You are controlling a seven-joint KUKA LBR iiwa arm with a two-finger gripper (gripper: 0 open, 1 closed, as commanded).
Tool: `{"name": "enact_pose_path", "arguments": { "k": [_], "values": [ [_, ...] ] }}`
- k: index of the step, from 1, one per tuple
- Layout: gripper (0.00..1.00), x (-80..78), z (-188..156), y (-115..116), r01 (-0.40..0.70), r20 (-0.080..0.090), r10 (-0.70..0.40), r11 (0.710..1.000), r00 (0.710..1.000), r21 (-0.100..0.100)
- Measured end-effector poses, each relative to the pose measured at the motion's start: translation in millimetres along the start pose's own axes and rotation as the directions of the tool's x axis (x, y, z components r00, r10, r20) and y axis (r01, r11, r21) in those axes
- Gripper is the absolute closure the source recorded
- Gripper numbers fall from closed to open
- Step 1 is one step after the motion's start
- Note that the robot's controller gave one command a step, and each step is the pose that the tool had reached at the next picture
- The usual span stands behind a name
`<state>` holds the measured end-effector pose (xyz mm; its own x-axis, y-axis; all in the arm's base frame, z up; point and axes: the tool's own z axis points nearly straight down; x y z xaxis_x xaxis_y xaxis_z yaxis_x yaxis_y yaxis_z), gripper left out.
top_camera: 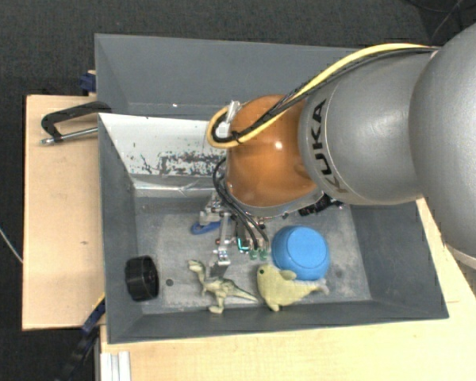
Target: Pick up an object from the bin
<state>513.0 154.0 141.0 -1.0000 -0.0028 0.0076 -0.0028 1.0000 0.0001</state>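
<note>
The arm [389,109], a thick smooth grey metal cylinder, reaches in from the view's right and covers much of the bin [119,213], a grey sheet-metal box with sloping walls and a scuffed, speckled floor. At the arm's end sits a glossy, rounded orange cover [266,161], with a yellow and black cable [246,129] looped across it.

On the bin's floor, just below the cover, stands a blue cup [301,252], round, smooth and plastic-looking. A plush [285,288], pale yellow-green, soft and shaped roughly like a seal, lies touching the cup on the side nearer the bin's front wall. The gripper [221,259], a slim metal assembly with wires, hangs beside the cup on the view's left; whether it is open or closed cannot be told. Its tip is just above a dinosaur [220,289], a tan, spindly moulded figure lying left of the plush by the front wall. Farther left of the cup, well apart, a black ribbed cap [141,278] lies on its side. A small blue piece [201,228] lies behind the gripper, its shape unclear.
</note>
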Motion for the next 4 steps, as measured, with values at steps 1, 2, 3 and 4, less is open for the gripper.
{"name": "enact_pose_path", "arguments": {
  "k": [1,2,3,4],
  "values": [
    [0.0,15.7,59.5,-19.4,0.044,0.014,-0.044,0.999,0.999,-0.002],
    [0.0,20.4,40.0,-16.9,-0.003,0.013,0.003,1.0,1.0,-0.003],
    [0.0,21.0,40.9,-33.7,-0.134,0.007,0.134,0.991,0.991,-0.002],
    [0.0,19.2,68.8,-45.1,-0.231,0.01,0.231,0.973,0.973,-0.007]
  ]
}}
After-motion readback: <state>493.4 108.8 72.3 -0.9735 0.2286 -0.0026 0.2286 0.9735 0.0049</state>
